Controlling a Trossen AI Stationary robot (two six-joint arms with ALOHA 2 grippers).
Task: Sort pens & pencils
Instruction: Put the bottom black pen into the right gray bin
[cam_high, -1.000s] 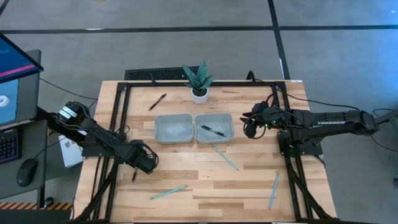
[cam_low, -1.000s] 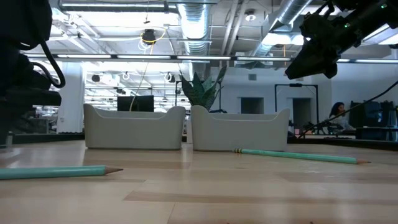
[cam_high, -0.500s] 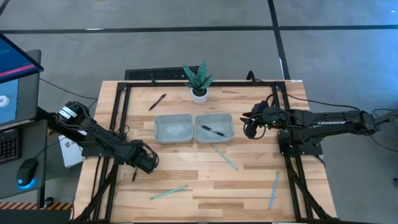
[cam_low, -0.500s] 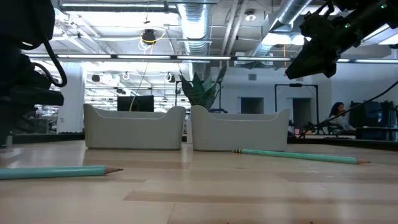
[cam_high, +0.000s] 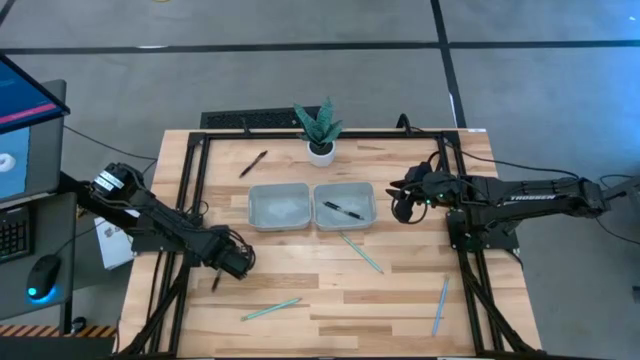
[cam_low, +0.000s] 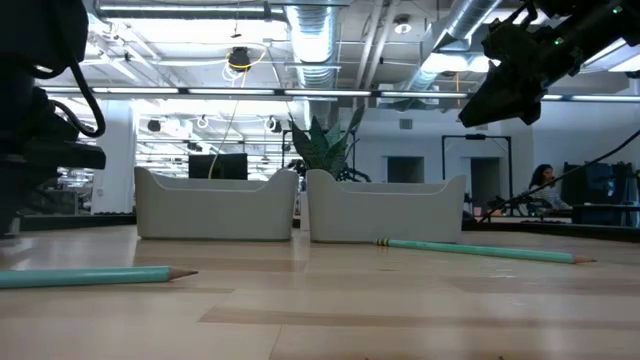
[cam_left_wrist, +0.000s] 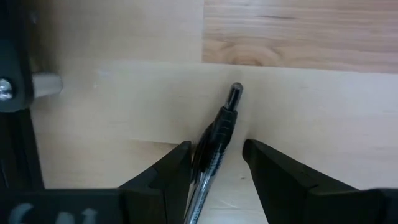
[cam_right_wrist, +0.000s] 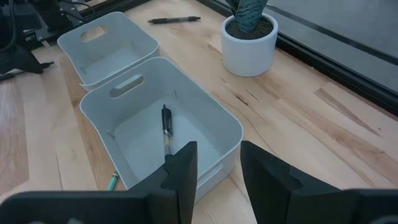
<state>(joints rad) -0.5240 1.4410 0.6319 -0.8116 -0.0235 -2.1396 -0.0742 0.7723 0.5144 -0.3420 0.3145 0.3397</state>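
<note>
Pens (cam_high: 343, 210) are split up around the two grey trays at the middle of the worktop (cam_high: 400, 290): one lies inside the right tray (cam_high: 345, 205), another pen (cam_high: 253, 163) lies on the wood beyond the left tray (cam_high: 278, 206), toward the potted plant (cam_high: 320, 130), and a third pen (cam_left_wrist: 214, 140) sits between the fingers of the left hand (cam_high: 232, 262), which is down at the worktop well to the near left of the trays. From the left wrist view that pen lies on the wood with a dark finger close on either side of it; I cannot tell whether the fingers actually press it. The left tray looks bare inside.

Pencils, pale teal, all lie outside the trays: one pencil (cam_high: 360, 252) slants just in front of the right tray, a second pencil (cam_high: 270, 310) lies near the front edge on the left side, and a third pencil (cam_high: 440, 305) lies toward the front right corner.

Off the right tray's right side the right hand (cam_high: 403, 205) hangs above the worktop, its fingers partly apart with nothing between them, looking down into that tray.
</note>
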